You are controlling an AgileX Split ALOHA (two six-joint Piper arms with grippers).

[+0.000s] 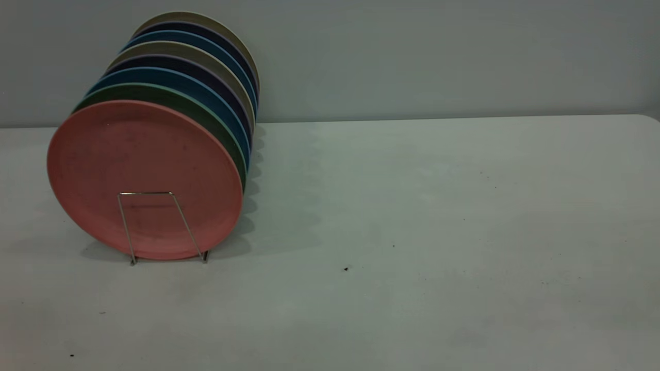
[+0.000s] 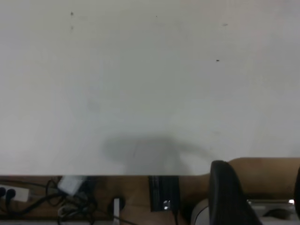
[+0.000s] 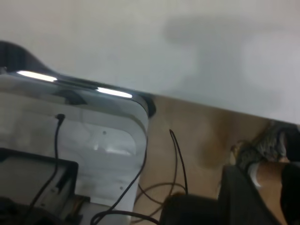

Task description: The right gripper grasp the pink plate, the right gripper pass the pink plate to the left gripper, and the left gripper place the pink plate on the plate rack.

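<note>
The pink plate (image 1: 144, 178) stands upright at the front of the plate rack (image 1: 154, 226) on the left part of the table (image 1: 438, 232), a wire loop crossing its lower face. Behind it a row of plates (image 1: 206, 98) in green, blue, dark and beige fills the rack back toward the grey wall (image 1: 438, 56). The table's centre and right lie open, dotted with a few dark specks, its far edge meeting the wall. Neither gripper appears in the exterior view. Both wrist views look across the table's edge onto cables (image 2: 56, 199) and brown floor (image 3: 201, 136); both arms' jaws are partly open.
</note>
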